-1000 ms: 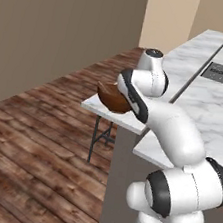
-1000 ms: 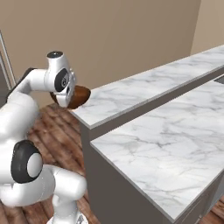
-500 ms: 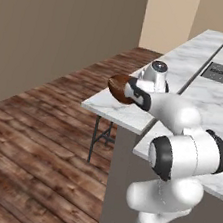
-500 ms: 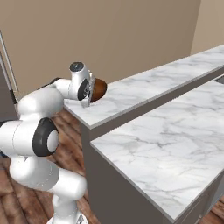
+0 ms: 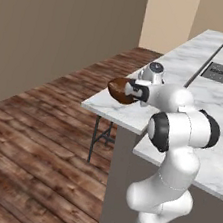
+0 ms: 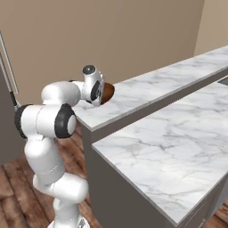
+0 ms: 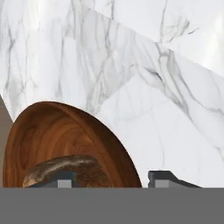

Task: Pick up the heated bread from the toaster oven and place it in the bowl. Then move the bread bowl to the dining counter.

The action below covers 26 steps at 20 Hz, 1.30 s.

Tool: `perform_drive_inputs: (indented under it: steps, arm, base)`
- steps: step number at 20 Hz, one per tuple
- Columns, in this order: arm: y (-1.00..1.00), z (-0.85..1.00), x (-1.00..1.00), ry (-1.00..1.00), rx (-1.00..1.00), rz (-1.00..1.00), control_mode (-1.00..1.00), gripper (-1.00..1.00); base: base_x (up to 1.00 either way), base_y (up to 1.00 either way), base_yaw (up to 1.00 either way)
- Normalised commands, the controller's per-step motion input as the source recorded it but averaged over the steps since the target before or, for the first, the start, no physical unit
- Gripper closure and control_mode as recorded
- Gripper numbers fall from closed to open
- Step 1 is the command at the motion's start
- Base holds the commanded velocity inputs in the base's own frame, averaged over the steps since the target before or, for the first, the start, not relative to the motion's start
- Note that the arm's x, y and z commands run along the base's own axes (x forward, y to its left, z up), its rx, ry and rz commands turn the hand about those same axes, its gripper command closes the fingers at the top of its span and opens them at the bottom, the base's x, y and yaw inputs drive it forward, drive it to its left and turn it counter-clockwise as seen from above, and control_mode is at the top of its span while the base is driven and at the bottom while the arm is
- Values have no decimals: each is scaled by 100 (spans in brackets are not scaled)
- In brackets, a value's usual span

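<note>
The hand [image 7: 110,180] grips the rim of the round reddish-brown wooden bowl [image 7: 65,135]. A small brown bread piece [image 7: 61,168] lies inside, above the white veined marble counter [image 7: 166,113].

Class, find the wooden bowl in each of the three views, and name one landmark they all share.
Left base view: bowl, just above centre, over the counter's end.
Right base view: bowl, upper centre-left, beside the wrist.
Hand view: bowl, lower left.
Shared landmark: dining counter.
</note>
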Motion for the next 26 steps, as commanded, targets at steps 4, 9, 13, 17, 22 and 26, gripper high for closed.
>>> perform_drive_inputs:
  steps: [4, 9, 13, 17, 22, 26]
  arm:
    - [-8, 38, -49, -2, 5, 0, -100, -100]
    - [-18, 90, -100, -21, 10, 7, -100, -100]
    - [-41, 58, -100, -22, 9, 11, -100, -100]
    - [-68, -2, -100, -9, 4, 7, -100, -100]
    - [-70, -15, -100, -5, 0, 4, -100, -100]
    - [-91, -16, -100, -8, 0, 2, -100, -100]
  base:
    - [0, 0, 0]
    - [0, 0, 0]
    - [0, 0, 0]
    - [0, 0, 0]
    - [0, 0, 0]
    - [0, 0, 0]
